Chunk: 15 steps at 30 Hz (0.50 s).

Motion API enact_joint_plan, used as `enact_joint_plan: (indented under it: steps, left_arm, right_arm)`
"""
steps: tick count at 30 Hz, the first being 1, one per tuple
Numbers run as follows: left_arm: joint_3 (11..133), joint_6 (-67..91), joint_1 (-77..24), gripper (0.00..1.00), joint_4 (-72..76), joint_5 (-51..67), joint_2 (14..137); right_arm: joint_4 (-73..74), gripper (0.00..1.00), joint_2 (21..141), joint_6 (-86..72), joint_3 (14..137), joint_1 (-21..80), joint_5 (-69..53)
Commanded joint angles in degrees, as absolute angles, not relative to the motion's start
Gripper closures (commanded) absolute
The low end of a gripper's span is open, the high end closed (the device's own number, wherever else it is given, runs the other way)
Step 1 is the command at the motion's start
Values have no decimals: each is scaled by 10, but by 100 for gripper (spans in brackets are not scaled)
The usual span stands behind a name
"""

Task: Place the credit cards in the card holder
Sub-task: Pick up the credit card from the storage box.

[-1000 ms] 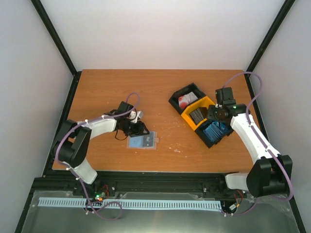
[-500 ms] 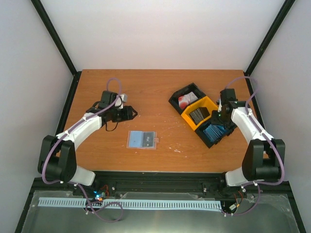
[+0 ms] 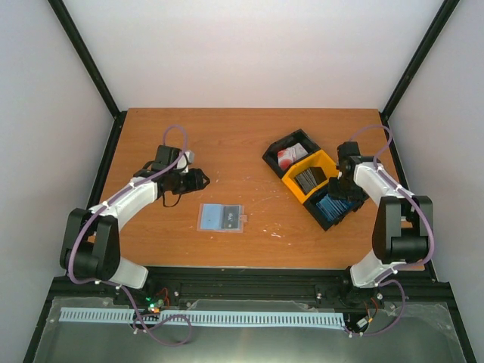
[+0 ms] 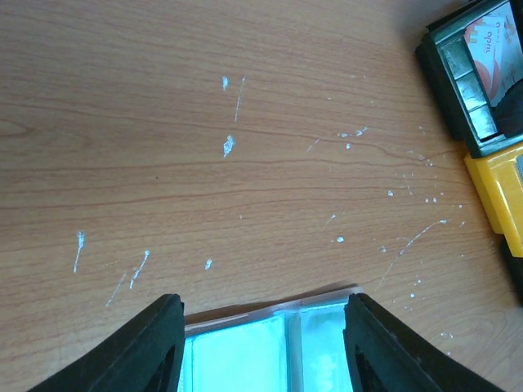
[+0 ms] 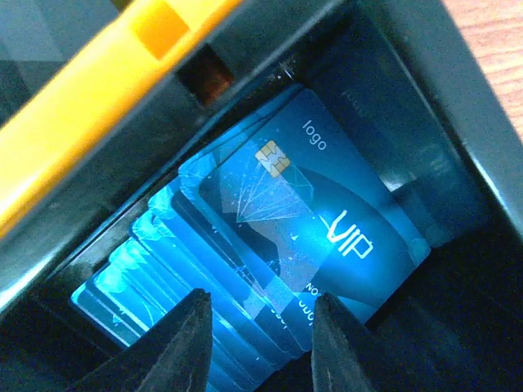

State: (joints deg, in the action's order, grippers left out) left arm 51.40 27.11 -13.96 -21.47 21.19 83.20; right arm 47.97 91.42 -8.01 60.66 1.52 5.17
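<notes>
**A:** Right pincer (image 5: 260, 347)?

**B:** Jaws parted, pointing down into the lower black bin (image 5: 433, 114), right of centre in the overhead view. The tips straddle the near edge of the blue cards (image 5: 302, 237). Cannot tell if they touch. Nothing is lifted.

**A:** Those cards?

**B:** One fanned stack. The top card shows a chip, "logo" and "VIP". Several edges show beneath it, too close together to count.

**A:** Left pincer (image 4: 265, 351)?

**B:** Jaws apart and holding nothing. It hangs left of centre in the overhead view, up and left of the card holder (image 3: 221, 218) and clear of it. In its own camera the holder's far edge shows at the bottom, between the two fingers.

**A:** Holder?

**B:** One, lying unfolded flat on the table (image 3: 242, 132), pale blue side up, low and left of centre. One dark card visible in it.

**A:** Tally outward.

**B:** Three bins in a diagonal row, touching: the upper black bin (image 3: 283, 147), the yellow bin (image 3: 297, 190) and the lower black one. There are three stacks, one per bin: white-and-red cards (image 3: 290, 156) in the upper black, dark grey cards (image 3: 308, 178) in the yellow, blue in the lower black.

**A:** Surface, room?

**B:** Orange-brown wood grain, flecked with white scratches. Plain white walls with black posts in the corners. A white slotted strip (image 3: 197, 318) runs along the bottom edge.
</notes>
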Motion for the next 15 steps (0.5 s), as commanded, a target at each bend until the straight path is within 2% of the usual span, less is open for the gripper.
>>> enact_joint_plan:
  steps: [1, 15]
  left_arm:
    - [515, 266, -134, 45, -205, 213, 838]
    - [508, 266, -134, 45, -199, 213, 839]
  right_arm:
    - [476, 68, 937, -91, 612, 11, 77]
    - [482, 74, 972, -101, 625, 10, 110]
